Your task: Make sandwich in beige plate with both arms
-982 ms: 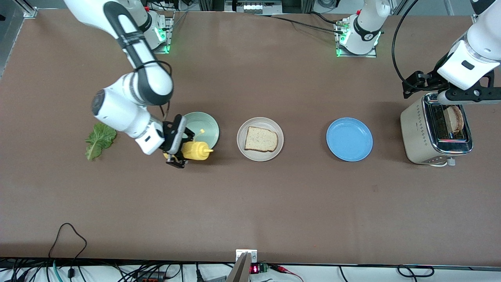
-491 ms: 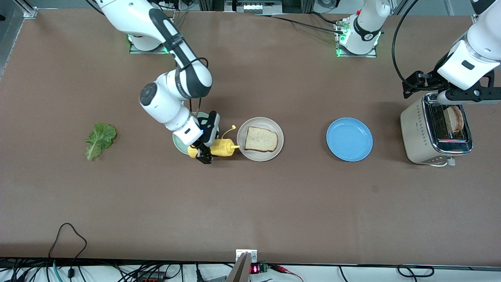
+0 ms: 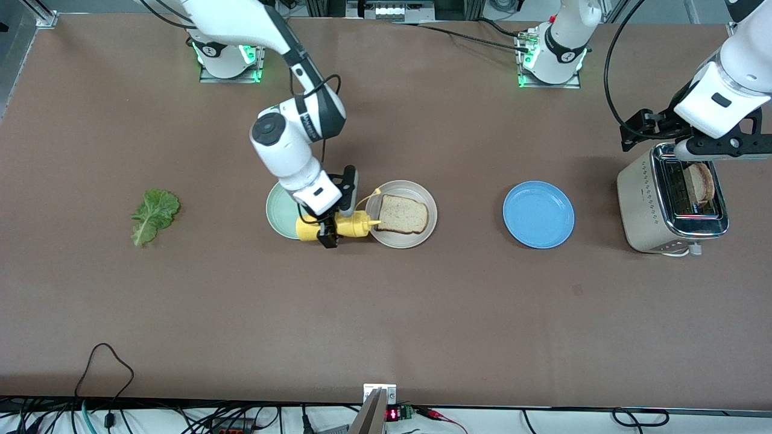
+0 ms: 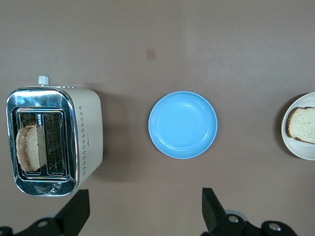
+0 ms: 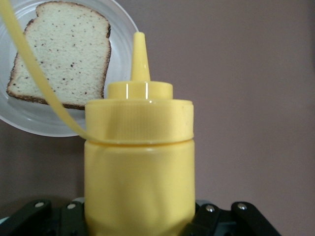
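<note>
Hidden or cut off: the right claw (image 3: 329,232) is lying mostly under its own wrist in the front view; only the black fingers (image 3: 329,240) are showing, pinching a yellow bottle (image 3: 335,227) held on its side. In the right wrist view the bottle (image 5: 139,167) is filling the frame and covering the claw's fingertips and part of the beige plate (image 5: 29,120). The green plate (image 3: 278,211) is sitting partly covered by the right arm. The left claw (image 4: 142,211) is showing only as two dark, widely spread finger stubs (image 4: 74,212) at the frame edge, holding nothing. The second slice (image 3: 701,182) is standing in the toaster (image 3: 669,202), half sunk in its slot.

Changed: the right claw has been carrying the bottle from over the green plate toward the beige plate (image 3: 401,241); the nozzle is now reaching over that plate's rim, pointing at the toast (image 3: 403,214). The left arm is waiting unmoved, its claw over the toaster.

Surroundings: on the brown surface (image 3: 386,319), in a row at much the same nearness, are lying the lettuce (image 3: 154,216) toward the right arm's end, then the green plate, the beige plate with one toast slice flat in it, the blue plate (image 3: 538,214), bare, and the toaster toward the left arm's end. The bottle's loose cap strap (image 5: 34,69) is crossing in front of the toast (image 5: 61,54) in the right wrist view.
</note>
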